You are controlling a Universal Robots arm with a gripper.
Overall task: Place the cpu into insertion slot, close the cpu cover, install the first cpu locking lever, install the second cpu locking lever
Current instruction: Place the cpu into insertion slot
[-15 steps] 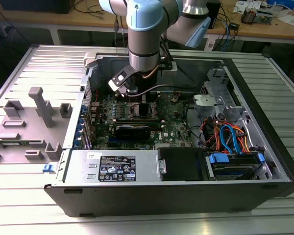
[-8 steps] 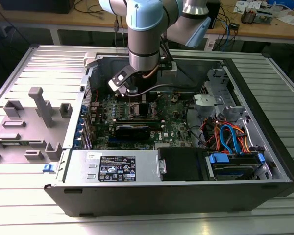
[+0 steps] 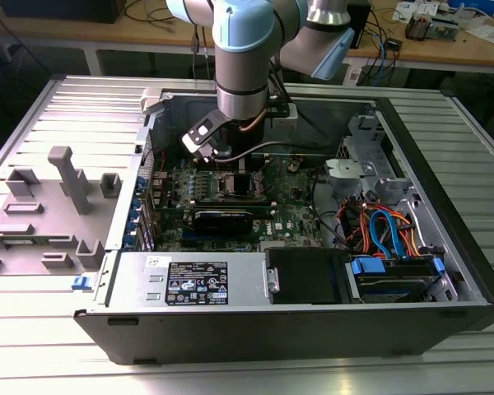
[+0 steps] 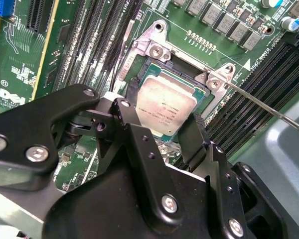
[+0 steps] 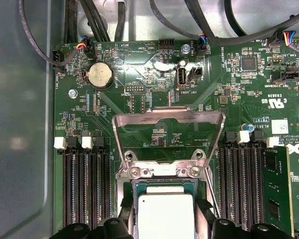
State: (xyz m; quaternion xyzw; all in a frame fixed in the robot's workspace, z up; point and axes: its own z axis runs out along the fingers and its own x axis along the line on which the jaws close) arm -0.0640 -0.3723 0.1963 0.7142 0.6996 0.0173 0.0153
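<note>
While the fingers [image 4: 139,144] are closed to chip width on two opposite edges of the cpu [image 4: 165,102], the first step looks to be in hand: the chip sits between them, in or just above the insertion slot [image 4: 175,68], and whether it is fully seated I cannot tell. Release, I judge, calls for it lying flat and square within the slot's rim. Beyond the fingers the cpu cover [image 5: 168,118] stands raised; a thin locking lever [image 4: 269,110] juts unlatched to one side.
</note>
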